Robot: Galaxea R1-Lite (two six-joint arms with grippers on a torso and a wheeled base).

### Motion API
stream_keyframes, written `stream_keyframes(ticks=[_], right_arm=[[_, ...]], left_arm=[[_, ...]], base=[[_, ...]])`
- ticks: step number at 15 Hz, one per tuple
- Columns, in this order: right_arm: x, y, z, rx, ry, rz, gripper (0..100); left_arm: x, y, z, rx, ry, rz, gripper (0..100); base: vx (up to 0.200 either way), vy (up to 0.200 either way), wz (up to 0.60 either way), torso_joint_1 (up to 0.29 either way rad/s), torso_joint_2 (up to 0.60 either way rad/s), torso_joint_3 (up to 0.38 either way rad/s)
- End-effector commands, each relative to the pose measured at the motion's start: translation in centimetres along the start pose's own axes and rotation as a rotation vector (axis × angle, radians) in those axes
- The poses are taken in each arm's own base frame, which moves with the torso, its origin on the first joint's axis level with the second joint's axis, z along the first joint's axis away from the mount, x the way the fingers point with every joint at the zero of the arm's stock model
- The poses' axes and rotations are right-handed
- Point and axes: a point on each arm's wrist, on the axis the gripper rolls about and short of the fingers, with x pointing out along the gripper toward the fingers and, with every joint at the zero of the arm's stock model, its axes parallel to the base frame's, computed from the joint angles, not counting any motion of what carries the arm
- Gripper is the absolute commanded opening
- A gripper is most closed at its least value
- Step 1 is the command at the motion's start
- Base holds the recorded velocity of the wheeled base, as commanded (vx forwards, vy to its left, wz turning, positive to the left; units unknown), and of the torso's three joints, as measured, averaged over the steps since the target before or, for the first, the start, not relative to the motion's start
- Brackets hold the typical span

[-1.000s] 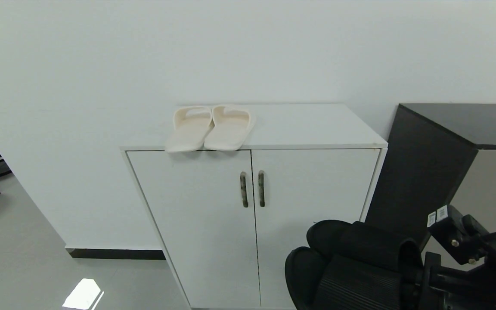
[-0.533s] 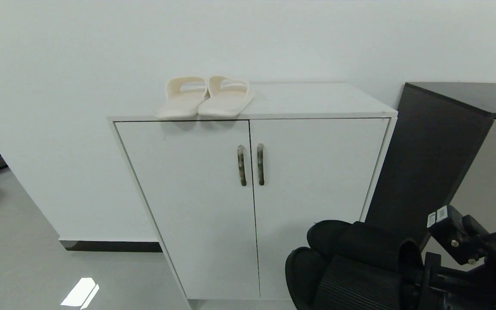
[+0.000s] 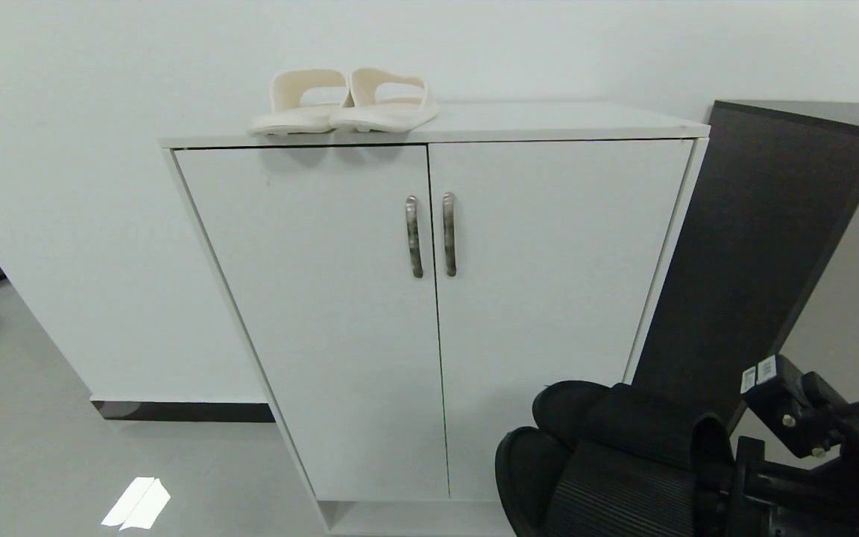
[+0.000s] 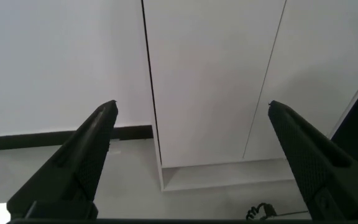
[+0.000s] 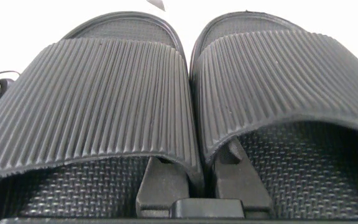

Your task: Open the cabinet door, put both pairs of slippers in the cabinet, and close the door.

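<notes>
You're at the opening step: the cabinet [image 3: 549, 298] has both doors shut, the cream slippers [image 3: 344, 104] sit on its top near the left front edge, and your right gripper [image 5: 197, 177] is clamped on the black slippers [image 5: 104, 93], low before the right door. Your left gripper [image 4: 192, 109] hangs with fingers wide apart facing the cabinet's lower front, so next, I judge, bring it up to the left door's handle [image 3: 414, 237] and pull. The only print is a white label [image 3: 756, 374] on the right arm, too small to read.

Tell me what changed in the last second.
Only the head camera sank lower, so the cabinet sits higher in view. Nothing itself moved: it stays shut, cream slippers on top, black slippers clamped in the right tool, left tool open.
</notes>
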Motion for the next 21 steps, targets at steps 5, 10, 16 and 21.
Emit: stream_keyframes(ticks=[5, 10, 16, 21], right_arm=[[-0.1, 0.0, 0.0, -0.002, -0.017, 0.004, 0], [0.1, 0.0, -0.1, -0.015, -0.016, 0.004, 0], [0.0, 0.0, 0.1, -0.016, -0.024, -0.001, 0], [-0.1, -0.4, 0.2, -0.012, -0.034, -0.017, 0]], left_arm=[[4.1, -0.2, 15.6, -0.075, -0.090, -0.372, 100], [10.0, -2.1, 20.3, -0.078, 0.007, -0.821, 100], [15.4, -7.1, 23.0, -0.271, 0.087, -1.101, 100], [21.3, -9.8, 22.6, -0.287, 0.137, -1.088, 100]], base=[[0.000, 0.000, 0.00, -0.008, 0.04, 0.026], [0.000, 0.000, 0.00, 0.000, 0.00, 0.000], [0.000, 0.000, 0.00, 0.000, 0.00, 0.000], [0.000, 0.000, 0.00, 0.000, 0.00, 0.000]])
